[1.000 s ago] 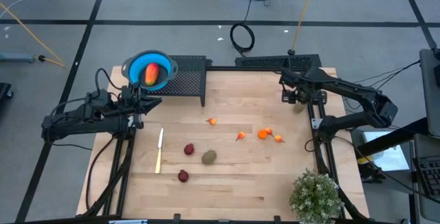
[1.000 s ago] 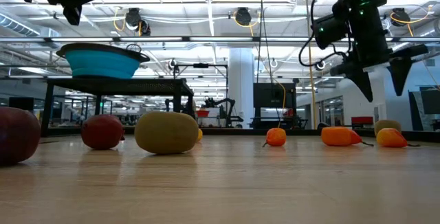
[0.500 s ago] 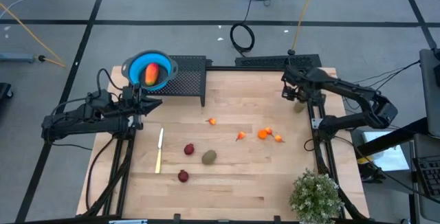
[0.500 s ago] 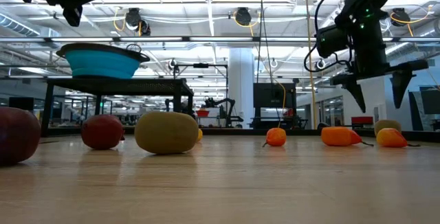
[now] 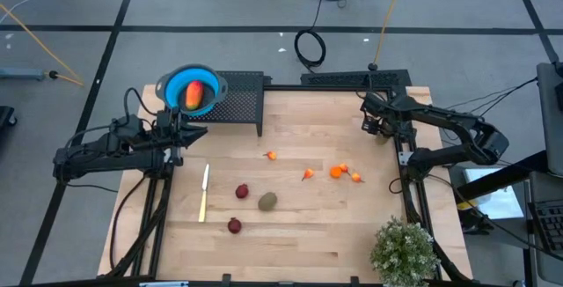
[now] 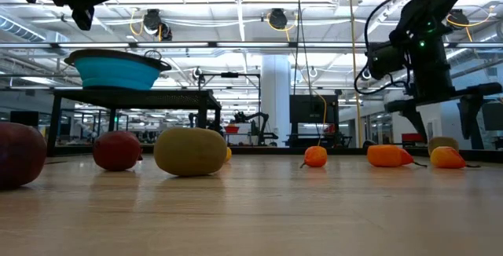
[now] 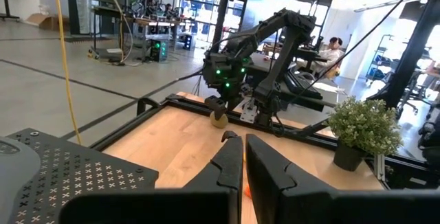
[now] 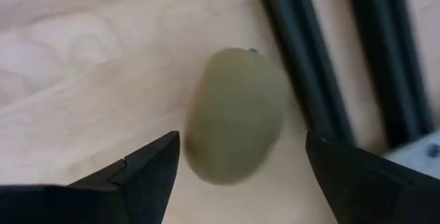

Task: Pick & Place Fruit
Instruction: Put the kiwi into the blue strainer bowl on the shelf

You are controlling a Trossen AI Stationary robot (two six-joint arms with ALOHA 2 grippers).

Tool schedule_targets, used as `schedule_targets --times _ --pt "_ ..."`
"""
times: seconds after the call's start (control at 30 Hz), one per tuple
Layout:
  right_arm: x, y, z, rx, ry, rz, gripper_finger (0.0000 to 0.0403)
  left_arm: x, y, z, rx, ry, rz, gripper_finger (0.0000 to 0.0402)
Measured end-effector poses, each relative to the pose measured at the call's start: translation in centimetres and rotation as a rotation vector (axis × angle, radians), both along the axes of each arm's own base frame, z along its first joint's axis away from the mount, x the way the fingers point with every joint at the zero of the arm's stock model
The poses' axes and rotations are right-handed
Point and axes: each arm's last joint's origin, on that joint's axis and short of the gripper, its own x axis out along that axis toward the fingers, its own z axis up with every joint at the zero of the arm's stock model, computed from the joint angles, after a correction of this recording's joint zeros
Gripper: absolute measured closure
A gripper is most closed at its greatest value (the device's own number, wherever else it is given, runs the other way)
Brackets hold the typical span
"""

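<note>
Four cameras on one wooden surface [image 5: 317,208]

High view looks straight down; low view sits at board level, facing the room. Left wrist view looks far across to the right arm; right wrist view hangs close over an olive-green fruit [image 8: 237,114], also frame-centre in the left wrist view.

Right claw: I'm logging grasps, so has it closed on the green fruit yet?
No: in the right wrist view the right claw is open, its fingers apart from the green fruit on the table.
</note>
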Motion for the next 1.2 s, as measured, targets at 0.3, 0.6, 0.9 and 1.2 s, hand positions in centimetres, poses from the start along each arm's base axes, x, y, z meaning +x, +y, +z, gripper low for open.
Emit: schedule_targets --times 0.3,0.6,0.9,1.2 --pt "-0.4 -0.5 -1.8 -0.068 -0.063 -0.055 0.0094 0.0 0.0 0.0 -0.010 -0.002 0.000 0.0385" --pt "-0.9 -0.7 -2.3 -0.066 -0.064 -0.081 0.0096 0.0 0.0 0.0 -0.011 -0.002 0.001 0.0385" --pt "-0.8 -0.7 -2.3 -0.066 -0.069 -0.057 0.0158 0.0 0.0 0.0 -0.013 -0.002 0.002 0.0385" --pt "1.0 -1.8 -1.9 -0.074 -0.365 0.075 0.0204 0.0 0.0 0.0 -0.027 -0.005 0.003 0.0385"
